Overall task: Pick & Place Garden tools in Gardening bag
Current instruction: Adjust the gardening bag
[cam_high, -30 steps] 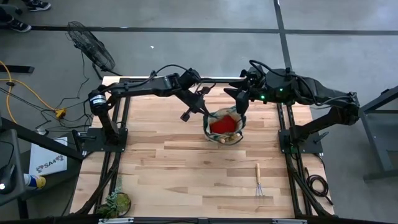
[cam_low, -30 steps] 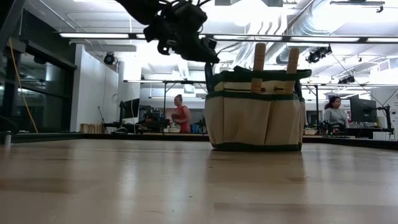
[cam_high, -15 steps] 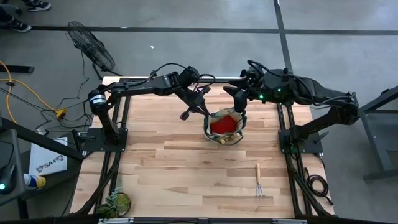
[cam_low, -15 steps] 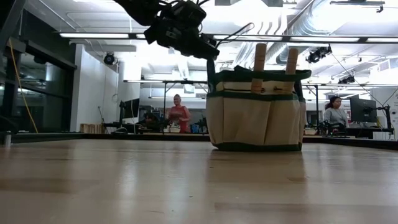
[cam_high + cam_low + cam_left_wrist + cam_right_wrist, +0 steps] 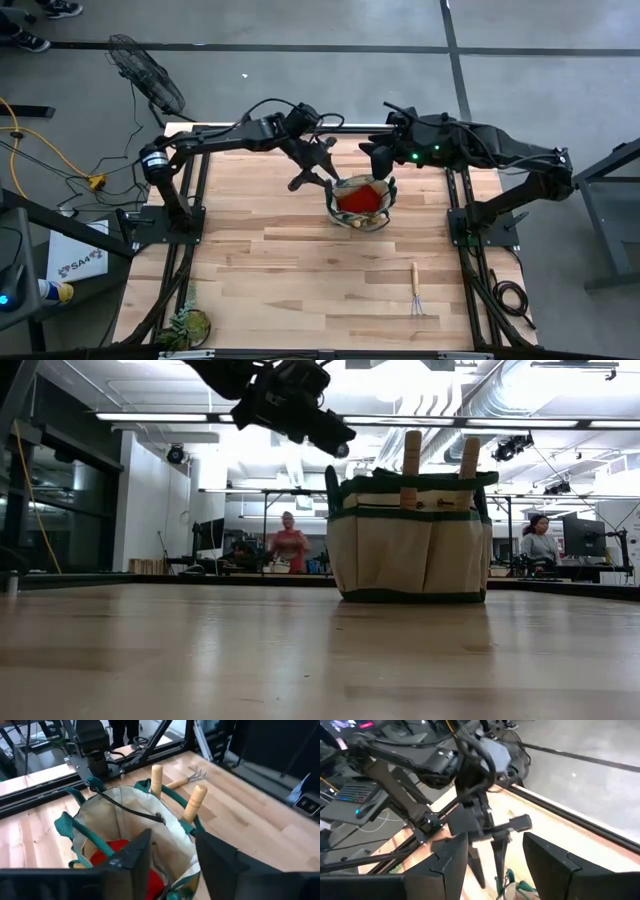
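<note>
since a second ago the left pincer (image 5: 318, 172) has spread its fingers apart over the bag's mouth, and nothing shows between them in its wrist view, so my guess is it has just let go of the bag's rim. the gardening bag (image 5: 361, 203) sits on the worktop (image 5: 270, 260) just below the middle of the high frame, a shade further left at the rim than before. it stands upright, which keeps the load from spilling: two wooden handles (image 5: 195, 802) poke up along one side, stowed head down, and a red cloth piece (image 5: 360, 200) lies inside. one loop handle (image 5: 75, 827) hangs over the rim, across part of the opening.

the right pincer (image 5: 378, 160) hovers at the bag's upper right edge, fingers apart and holding nothing; it looks placed to steady the bag or simply to wait.

one hand rake (image 5: 417, 292) is left lying flat on the worktop, lower right of the high frame, well apart from the bag, on the right arm's side. a leafy plant clump (image 5: 186, 324) sits at the lower left corner, not part of the job.
</note>
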You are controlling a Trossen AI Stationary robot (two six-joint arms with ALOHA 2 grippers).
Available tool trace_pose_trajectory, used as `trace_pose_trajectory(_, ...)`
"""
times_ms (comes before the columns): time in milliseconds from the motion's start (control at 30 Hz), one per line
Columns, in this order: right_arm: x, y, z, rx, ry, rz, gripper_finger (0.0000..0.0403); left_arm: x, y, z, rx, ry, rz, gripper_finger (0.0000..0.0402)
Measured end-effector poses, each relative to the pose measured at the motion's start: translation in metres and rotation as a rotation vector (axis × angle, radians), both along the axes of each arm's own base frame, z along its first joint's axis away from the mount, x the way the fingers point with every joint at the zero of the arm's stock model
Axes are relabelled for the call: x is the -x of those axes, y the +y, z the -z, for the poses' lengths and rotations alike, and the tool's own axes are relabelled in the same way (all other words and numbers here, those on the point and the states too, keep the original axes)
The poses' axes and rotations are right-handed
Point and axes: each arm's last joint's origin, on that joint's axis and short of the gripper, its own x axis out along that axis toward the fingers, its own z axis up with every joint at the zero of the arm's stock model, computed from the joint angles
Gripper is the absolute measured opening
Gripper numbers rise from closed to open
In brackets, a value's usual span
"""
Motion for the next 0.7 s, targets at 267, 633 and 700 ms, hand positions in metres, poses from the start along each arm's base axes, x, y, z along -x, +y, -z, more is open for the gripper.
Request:
trace_pose_trajectory(267,-0.002,0.003,0.011,-0.076,0.066,0.021,0.0183,0.017,0.032,-0.011,0.074,0.031,-0.139,0.0188)
trace_pose_trajectory(633,-0.009,0.028,0.063,-0.324,0.257,0.152,0.0183,0.051,0.082,-0.006,0.191,0.135,-0.371,0.0172)
trace_pose_trajectory(700,-0.006,0.035,0.078,-0.41,0.289,0.236,0.018,0.055,0.086,-0.005,0.203,0.154,-0.391,0.0167)
